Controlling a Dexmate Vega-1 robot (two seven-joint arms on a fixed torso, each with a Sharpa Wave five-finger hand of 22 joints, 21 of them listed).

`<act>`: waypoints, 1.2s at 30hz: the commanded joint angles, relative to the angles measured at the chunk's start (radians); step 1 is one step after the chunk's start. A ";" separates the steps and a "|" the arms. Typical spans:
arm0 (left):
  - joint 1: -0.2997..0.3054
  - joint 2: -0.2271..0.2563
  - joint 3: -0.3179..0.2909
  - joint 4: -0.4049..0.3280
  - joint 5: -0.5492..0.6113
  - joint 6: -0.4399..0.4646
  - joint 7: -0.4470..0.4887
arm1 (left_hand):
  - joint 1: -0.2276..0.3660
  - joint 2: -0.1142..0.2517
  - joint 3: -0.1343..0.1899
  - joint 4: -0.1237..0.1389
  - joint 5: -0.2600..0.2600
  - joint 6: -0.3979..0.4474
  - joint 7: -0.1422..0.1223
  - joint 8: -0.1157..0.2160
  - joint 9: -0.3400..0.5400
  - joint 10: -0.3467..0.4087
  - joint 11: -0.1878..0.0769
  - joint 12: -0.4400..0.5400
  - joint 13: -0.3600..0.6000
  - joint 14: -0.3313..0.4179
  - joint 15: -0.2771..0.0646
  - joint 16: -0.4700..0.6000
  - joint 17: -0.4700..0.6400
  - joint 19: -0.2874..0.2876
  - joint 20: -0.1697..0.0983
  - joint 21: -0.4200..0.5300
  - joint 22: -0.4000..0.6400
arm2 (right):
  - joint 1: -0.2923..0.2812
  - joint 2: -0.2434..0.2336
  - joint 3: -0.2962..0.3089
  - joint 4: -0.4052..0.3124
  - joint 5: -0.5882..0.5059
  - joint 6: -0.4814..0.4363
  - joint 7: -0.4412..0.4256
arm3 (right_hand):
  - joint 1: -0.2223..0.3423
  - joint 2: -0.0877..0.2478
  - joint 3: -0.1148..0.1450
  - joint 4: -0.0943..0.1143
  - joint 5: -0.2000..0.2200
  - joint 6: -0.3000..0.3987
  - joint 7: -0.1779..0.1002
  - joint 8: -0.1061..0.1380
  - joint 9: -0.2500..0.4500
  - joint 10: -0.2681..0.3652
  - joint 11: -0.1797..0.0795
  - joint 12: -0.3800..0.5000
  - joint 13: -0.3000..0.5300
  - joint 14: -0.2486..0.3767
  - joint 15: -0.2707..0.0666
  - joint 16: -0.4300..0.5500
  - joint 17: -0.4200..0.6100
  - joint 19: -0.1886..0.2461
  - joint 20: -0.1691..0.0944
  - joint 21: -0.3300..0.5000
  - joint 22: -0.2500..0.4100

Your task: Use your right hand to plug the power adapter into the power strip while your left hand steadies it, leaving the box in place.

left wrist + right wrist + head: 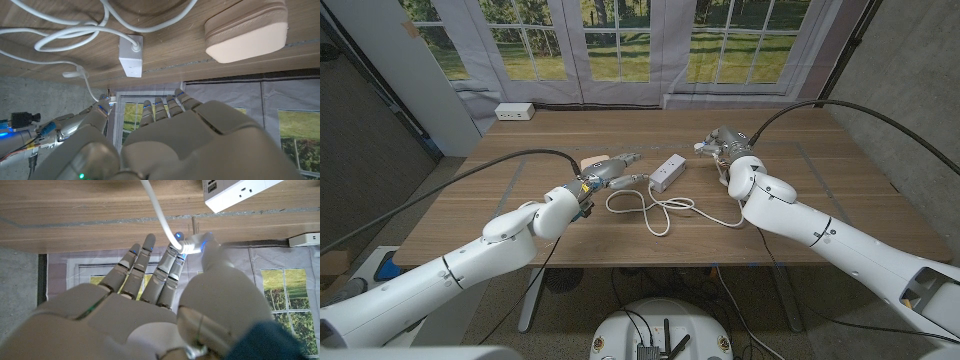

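I had the power strip (667, 172) lying on the table (520, 215) between my two hands. Just ahead of my left hand's (607, 172) fingertips lay its near end, and the box (591, 160) sat just behind those fingers. My right hand (722, 146) hung beyond the strip's far end, apart from it, the power adapter (192, 244) pinched at its fingertips. The cable (655, 208) ran from those fingers down to loops lying on the table nearer me than the strip.
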 commanded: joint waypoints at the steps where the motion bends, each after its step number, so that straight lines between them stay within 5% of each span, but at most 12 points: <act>1: -0.038 0.000 0.032 -0.002 0.128 -0.022 -0.133 | -0.039 0.081 -0.005 0.049 0.011 -0.012 0.005 0.002 0.001 -0.027 0.005 -0.007 0.000 -0.030 -0.045 -0.001 -0.001 -0.039 -0.069 -0.004 0.004 | -0.009 0.006 0.011 0.006 0.005 0.022 -0.011 | 0.034 0.040 0.004 0.005 0.008 0.058 -0.050 0.007 0.003 0.007 0.001 -0.003 0.003 0.013 -0.160 0.001 0.004 0.008 0.005 -0.005 0.002; 13: -0.086 -0.041 0.067 0.034 0.207 -0.054 -0.238 | -0.062 0.089 0.001 0.118 0.020 -0.060 0.029 -0.005 -0.001 -0.083 0.032 -0.011 0.000 -0.079 -0.035 -0.006 -0.005 -0.101 -0.077 -0.003 0.004 | -0.024 -0.002 0.032 0.000 0.019 0.056 -0.010 | 0.027 0.040 0.001 0.009 0.011 0.062 -0.048 0.007 0.003 0.006 0.002 -0.006 0.004 0.015 -0.159 -0.002 0.003 0.008 0.006 -0.005 0.002; 36: -0.118 -0.094 0.088 0.088 0.230 -0.080 -0.307 | -0.063 0.094 0.008 0.135 0.022 -0.085 0.038 -0.003 -0.001 -0.106 0.036 -0.008 0.000 -0.096 -0.017 -0.003 -0.007 -0.134 -0.076 -0.002 0.004 | -0.030 0.040 0.035 0.014 0.022 0.102 -0.040 | 0.024 0.042 -0.003 0.009 0.018 0.062 -0.046 0.006 0.003 0.008 0.002 -0.010 0.007 0.018 -0.161 -0.005 0.002 0.007 0.008 -0.006 0.002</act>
